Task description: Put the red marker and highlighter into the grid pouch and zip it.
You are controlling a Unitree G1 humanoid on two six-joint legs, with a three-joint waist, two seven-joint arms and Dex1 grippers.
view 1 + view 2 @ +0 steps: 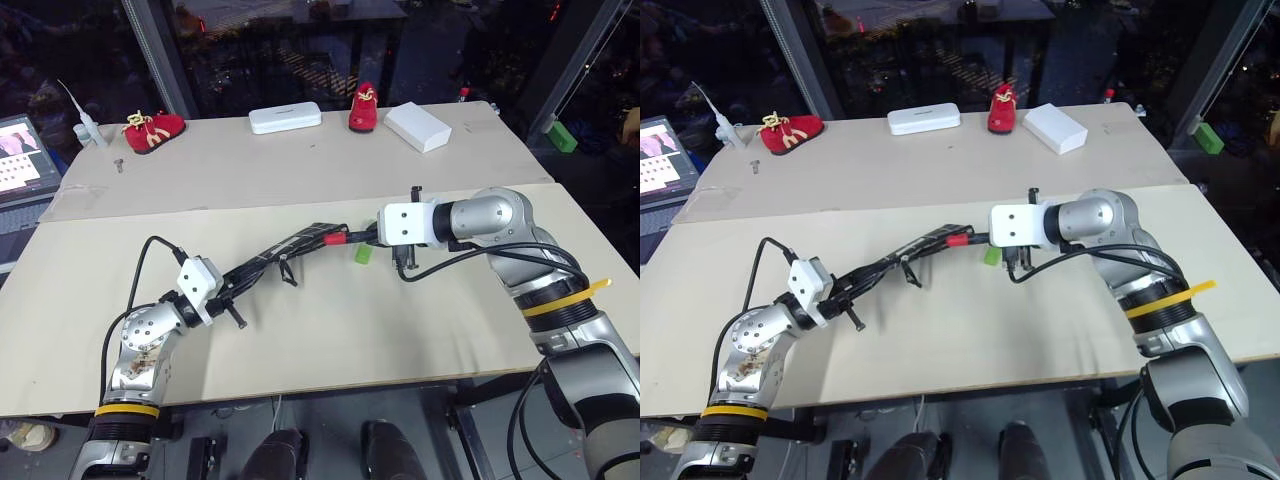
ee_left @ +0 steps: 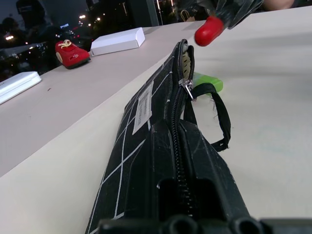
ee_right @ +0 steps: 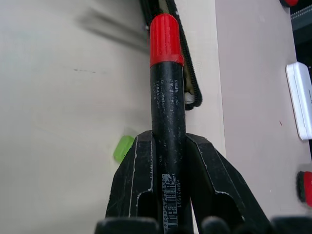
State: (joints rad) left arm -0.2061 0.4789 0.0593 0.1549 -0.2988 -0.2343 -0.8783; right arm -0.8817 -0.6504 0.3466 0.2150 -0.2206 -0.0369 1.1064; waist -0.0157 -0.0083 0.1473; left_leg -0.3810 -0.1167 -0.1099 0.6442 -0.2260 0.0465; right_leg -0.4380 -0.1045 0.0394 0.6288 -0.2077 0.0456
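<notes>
Your left gripper (image 1: 238, 286) is clamped on one end of the grid pouch (image 1: 285, 251), holding it raised off the table (image 1: 330, 340). Your right gripper (image 3: 168, 146) grips the red marker (image 3: 166, 87) by its black barrel — red cap aimed at the pouch's part-open far end. The highlighter (image 1: 363, 254) lies on the table just beside that opening. Line the cap up with the zipper gap and slide in straight — keep the pouch steady.
</notes>
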